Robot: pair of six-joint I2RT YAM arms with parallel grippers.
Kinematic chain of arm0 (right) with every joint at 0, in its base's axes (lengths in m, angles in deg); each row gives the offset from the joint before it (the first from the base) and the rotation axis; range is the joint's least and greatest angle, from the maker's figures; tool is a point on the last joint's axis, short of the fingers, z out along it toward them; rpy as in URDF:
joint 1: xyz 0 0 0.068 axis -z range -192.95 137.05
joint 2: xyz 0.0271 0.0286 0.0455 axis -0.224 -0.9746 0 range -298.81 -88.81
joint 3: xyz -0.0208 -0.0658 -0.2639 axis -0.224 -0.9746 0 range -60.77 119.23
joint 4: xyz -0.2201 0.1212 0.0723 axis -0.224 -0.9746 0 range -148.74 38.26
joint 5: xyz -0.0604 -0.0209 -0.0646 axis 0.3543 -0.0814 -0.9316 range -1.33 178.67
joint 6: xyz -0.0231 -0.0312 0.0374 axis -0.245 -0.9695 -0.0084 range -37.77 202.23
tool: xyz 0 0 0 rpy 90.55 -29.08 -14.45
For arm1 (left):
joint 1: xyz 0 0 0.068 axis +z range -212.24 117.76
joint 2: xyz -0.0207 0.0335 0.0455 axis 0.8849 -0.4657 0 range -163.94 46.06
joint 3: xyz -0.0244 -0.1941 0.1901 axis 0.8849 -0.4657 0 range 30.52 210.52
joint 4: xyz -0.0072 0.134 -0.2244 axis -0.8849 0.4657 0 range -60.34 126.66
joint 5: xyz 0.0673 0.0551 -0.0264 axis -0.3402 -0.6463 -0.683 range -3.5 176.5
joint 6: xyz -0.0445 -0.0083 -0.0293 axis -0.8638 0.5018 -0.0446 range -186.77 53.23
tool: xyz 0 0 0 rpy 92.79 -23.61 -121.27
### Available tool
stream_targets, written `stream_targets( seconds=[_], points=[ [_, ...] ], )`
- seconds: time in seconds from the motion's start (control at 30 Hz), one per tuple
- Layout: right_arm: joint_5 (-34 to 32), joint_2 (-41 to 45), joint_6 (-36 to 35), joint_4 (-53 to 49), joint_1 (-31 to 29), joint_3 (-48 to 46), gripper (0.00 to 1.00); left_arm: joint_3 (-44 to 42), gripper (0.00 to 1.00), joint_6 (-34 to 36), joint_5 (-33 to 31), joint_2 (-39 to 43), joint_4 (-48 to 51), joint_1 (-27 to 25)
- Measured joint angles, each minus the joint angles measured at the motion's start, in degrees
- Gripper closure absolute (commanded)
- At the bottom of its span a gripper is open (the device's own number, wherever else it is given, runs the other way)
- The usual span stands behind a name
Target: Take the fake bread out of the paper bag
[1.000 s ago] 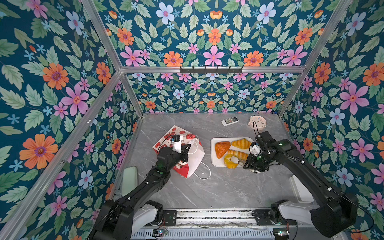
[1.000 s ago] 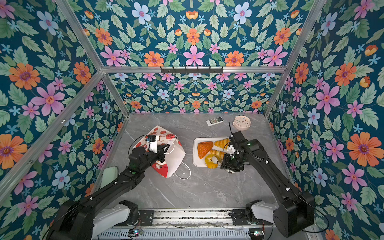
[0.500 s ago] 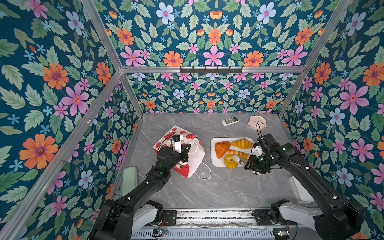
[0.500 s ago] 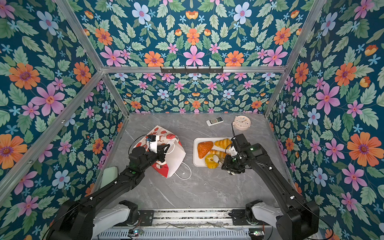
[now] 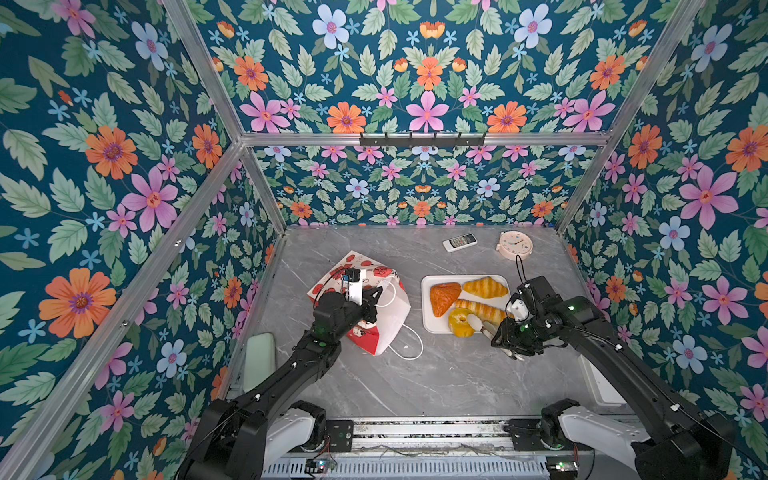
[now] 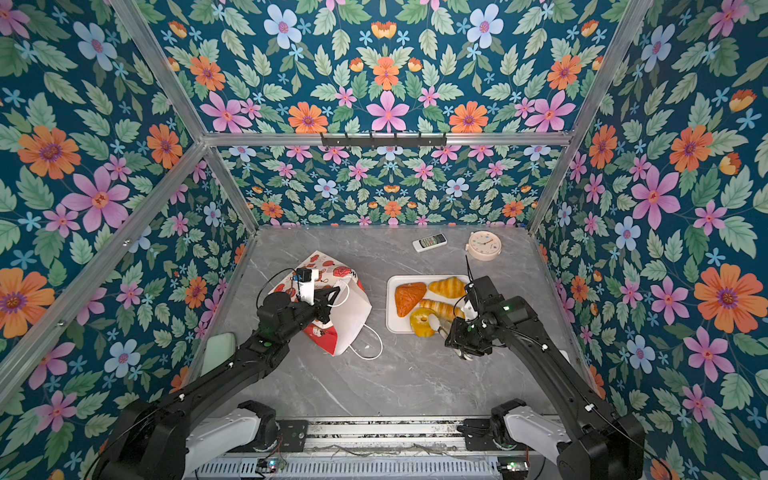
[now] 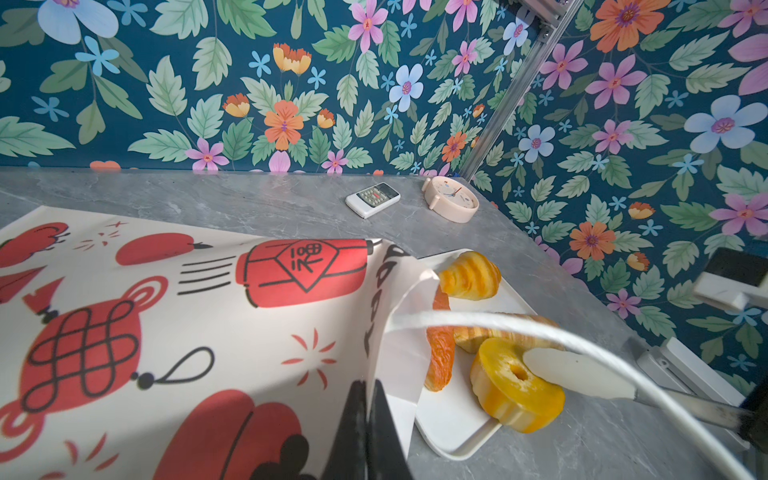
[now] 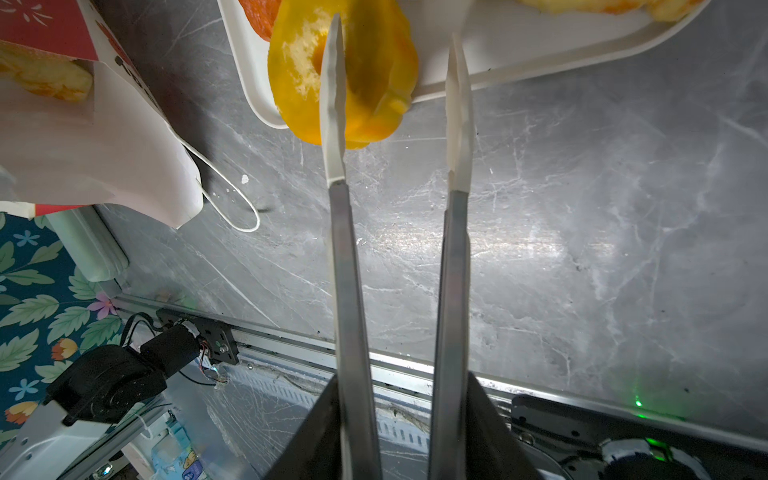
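At the left of the grey table (image 5: 457,382), the paper bag (image 5: 388,318) lay on its side with its mouth turned toward the tray. The left gripper (image 7: 365,395) was closed tight on the upper edge of that mouth, with the paper pinched between its black fingers. One white cord handle (image 5: 405,353) trailed on the table in front of the bag. In the right wrist view, one yellow piece of fake bread (image 8: 45,72) was visible just inside the bag's mouth.

Just right of the bag, not touching it, sat the white tray (image 5: 432,326). It carried four pastries:
- a triangular pastry (image 5: 444,296) at its left
- a croissant (image 5: 485,286) at the back
- a twisted stick (image 5: 478,309) across the middle
- a ring donut (image 5: 460,322) at the near edge, overhanging the rim

A remote control (image 5: 459,242) lay behind the tray near the back wall.

The right gripper (image 8: 395,33) was at the tray's near edge, holding a pair of metal tongs, open and empty. One white tip of the tongs reached over the donut's hole, and contact could not be confirmed. The other stood clear of the donut, above the tray rim. A round clock (image 5: 515,245) lay near the far right corner.
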Motion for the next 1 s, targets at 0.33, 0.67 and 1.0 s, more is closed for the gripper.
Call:
stream_targets(
  seconds=[0.33,0.67,1.0],
  points=[
    [2.1,0.3,2.9,6.4,0.0,-3.8,0.58,0.0,1.0,-0.3,0.1,0.9,0.3,0.0],
    [4.9,0.2,6.0,13.9,0.0,-7.6,0.58,-0.4,1.0,-0.5,0.2,1.6,0.9,0.0],
    [4.3,1.3,7.5,14.9,0.0,-7.3,0.7,-0.4,1.0,-0.9,0.2,2.0,1.2,0.0]
  ],
)
